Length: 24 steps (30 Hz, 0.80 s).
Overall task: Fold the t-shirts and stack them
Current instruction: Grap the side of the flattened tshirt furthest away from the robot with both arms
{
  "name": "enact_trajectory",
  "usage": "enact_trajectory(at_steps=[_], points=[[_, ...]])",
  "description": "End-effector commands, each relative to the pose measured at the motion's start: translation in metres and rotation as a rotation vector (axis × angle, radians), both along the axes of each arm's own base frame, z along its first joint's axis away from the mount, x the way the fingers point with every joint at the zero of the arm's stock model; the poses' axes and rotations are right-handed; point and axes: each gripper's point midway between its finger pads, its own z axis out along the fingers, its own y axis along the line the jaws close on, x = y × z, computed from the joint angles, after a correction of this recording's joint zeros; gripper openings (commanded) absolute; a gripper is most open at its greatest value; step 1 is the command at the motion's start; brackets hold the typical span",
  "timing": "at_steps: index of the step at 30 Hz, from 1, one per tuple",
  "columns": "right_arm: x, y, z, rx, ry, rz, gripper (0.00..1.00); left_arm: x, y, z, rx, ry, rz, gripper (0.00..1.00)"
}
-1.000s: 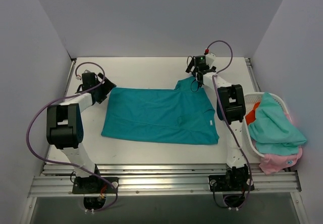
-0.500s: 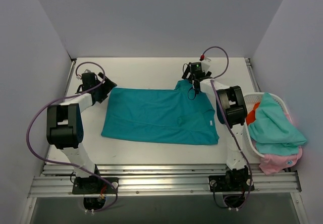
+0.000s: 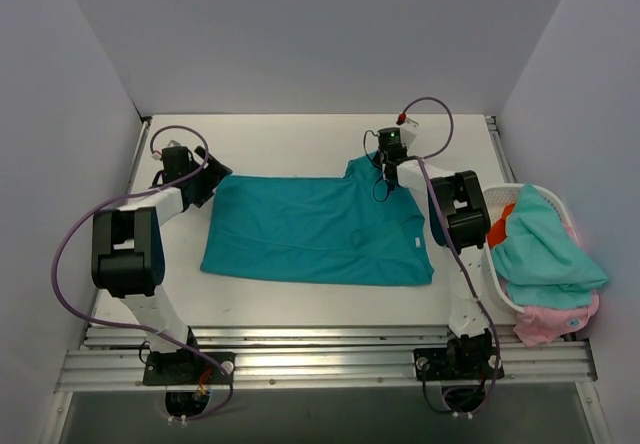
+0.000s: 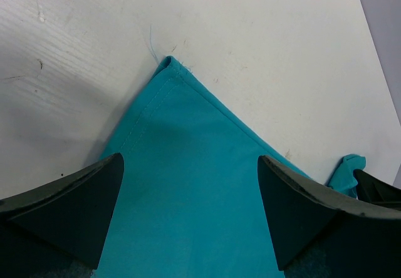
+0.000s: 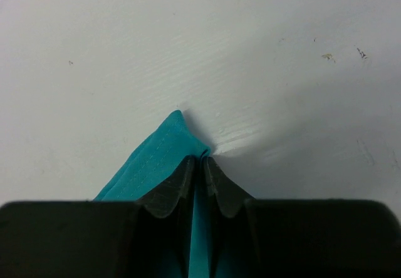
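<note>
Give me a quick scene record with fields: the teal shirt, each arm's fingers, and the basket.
teal t-shirt: lying on the table with its near side folded over
left fingers: open over its far left corner, not gripping
right fingers: shut on its far right corner
basket: at the table's right edge, holding an aqua shirt, a pink shirt and an orange-red shirt

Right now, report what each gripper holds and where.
Right gripper pinches the teal t-shirt by its far right corner; left gripper, open over the far left one, holds nothing.
</note>
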Motion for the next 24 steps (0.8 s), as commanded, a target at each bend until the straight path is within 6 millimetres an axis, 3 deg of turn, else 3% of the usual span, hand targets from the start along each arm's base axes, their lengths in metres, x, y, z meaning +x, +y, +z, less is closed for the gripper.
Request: enact_trajectory(at_steps=[1,8,13,24], points=[[-0.018,0.001,-0.035,-0.010,0.113,0.022,0.06,0.009,0.003,0.022,0.001,-0.068,-0.001,0.97],[-0.017,-0.003,-0.033,-0.013,0.112,0.019,0.00,0.013,0.004,0.018,0.008,-0.058,0.001,0.97],[-0.020,-0.006,-0.028,-0.022,0.110,0.015,0.00,0.024,0.022,0.017,0.060,-0.027,0.039,0.97],[-0.023,-0.009,-0.013,-0.013,0.088,0.010,0.00,0.048,0.035,-0.019,0.095,0.090,0.073,0.97]])
